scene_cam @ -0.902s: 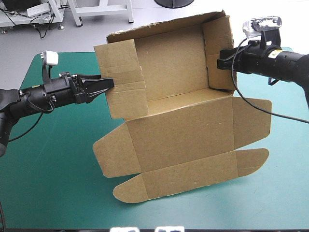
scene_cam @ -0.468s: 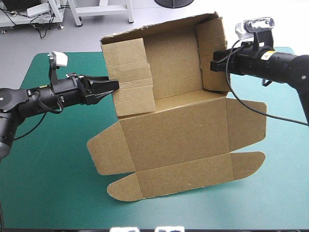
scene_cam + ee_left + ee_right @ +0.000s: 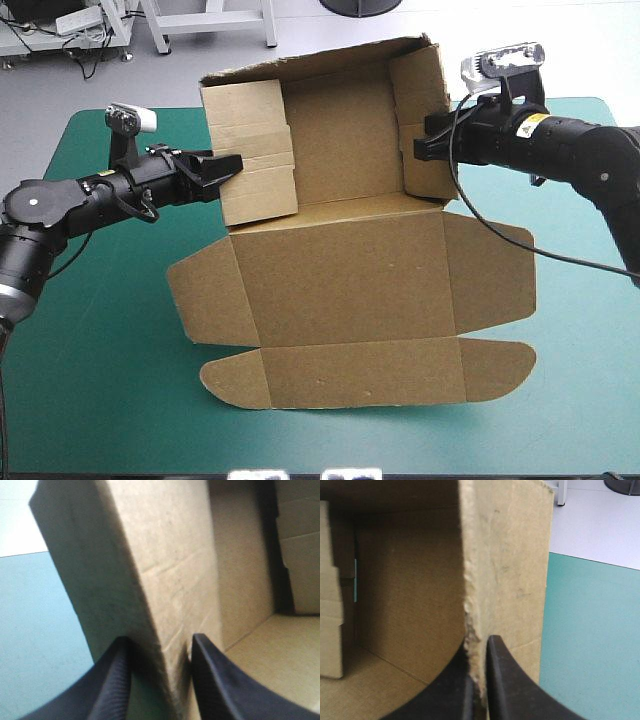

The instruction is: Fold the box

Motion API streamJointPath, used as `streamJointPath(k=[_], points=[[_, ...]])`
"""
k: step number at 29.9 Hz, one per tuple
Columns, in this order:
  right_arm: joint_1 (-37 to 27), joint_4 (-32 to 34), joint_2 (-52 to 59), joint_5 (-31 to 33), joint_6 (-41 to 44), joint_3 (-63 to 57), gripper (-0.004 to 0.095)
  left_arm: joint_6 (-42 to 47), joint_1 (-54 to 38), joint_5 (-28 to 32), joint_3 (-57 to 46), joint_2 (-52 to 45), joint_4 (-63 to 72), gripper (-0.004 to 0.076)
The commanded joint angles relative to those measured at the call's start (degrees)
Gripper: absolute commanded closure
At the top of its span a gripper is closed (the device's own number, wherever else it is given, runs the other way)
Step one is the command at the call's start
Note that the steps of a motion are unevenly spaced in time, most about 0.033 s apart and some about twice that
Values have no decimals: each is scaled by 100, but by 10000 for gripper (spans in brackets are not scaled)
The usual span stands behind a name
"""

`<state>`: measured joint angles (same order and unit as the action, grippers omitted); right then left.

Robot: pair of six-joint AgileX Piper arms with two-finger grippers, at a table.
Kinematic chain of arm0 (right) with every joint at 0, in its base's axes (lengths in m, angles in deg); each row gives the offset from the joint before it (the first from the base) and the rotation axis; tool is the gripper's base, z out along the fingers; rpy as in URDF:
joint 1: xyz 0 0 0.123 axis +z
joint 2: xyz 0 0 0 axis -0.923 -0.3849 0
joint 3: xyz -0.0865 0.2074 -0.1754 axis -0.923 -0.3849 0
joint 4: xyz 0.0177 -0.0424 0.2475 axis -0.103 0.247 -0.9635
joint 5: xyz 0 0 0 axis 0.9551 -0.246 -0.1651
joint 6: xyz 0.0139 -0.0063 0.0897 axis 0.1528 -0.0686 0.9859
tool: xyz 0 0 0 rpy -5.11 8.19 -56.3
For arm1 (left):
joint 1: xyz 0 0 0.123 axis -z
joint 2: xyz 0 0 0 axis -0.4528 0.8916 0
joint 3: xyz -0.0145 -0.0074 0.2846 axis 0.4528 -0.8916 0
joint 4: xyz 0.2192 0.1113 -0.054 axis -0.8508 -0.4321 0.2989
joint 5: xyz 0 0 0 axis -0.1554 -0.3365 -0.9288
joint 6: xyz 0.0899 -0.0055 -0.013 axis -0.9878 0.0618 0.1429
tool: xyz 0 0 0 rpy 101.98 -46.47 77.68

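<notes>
The brown box (image 3: 340,270) is held tilted above the table, with its back wall and both side walls up. Its lid (image 3: 360,372) and flaps hang down toward the front edge. My left gripper (image 3: 232,165) is closing on the box's left side wall (image 3: 255,160). In the left wrist view that wall (image 3: 165,570) runs between the black fingers of the gripper (image 3: 160,647). My right gripper (image 3: 420,148) is shut on the right side wall (image 3: 422,100). The right wrist view shows the rough edge of this wall (image 3: 510,555) pinched in the gripper (image 3: 479,647).
Bare teal-green cover (image 3: 90,380) lies to the front left of the box, and more (image 3: 590,350) to its right. The raised back wall reaches the table's far edge.
My right gripper has carried the box toward the table's left, turning it slightly. The side walls now stand closer in and the hanging lid has swung left with it.
</notes>
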<state>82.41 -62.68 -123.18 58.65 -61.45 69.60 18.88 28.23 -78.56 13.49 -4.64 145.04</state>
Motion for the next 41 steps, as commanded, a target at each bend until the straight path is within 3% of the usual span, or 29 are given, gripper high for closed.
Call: streamJointPath(k=[1, 2, 3, 8, 11, 15, 19, 25, 41], points=[[270, -518, 271, -227, 251, 155, 907, 50, 77, 170, 168, -61, 475, 645], [302, -425, 271, -227, 339, 155, 907, 50, 77, 170, 168, -68, 475, 717], [336, -353, 293, -227, 426, 155, 907, 50, 77, 170, 168, -68, 455, 734], [363, 59, 287, 134, 809, 155, 907, 131, 256, 277, 270, -200, 202, 734], [363, 463, 265, 452, 1120, 155, 907, 729, 446, 218, 614, -275, -758, 734], [363, 1021, 107, 898, 1605, 155, 908, 2213, 775, -145, 1207, -227, -2925, 734], [363, 1110, -343, 1373, 1655, 155, 908, 3172, 933, -521, 1446, -87, -4399, 734], [363, 1085, -1145, 1212, 1655, 155, 909, 3521, 933, -1317, 1472, 496, -5053, 734], [363, 1095, -2760, 527, 1280, 155, 903, 3888, 933, -1044, 1472, 2684, -4996, 734]])
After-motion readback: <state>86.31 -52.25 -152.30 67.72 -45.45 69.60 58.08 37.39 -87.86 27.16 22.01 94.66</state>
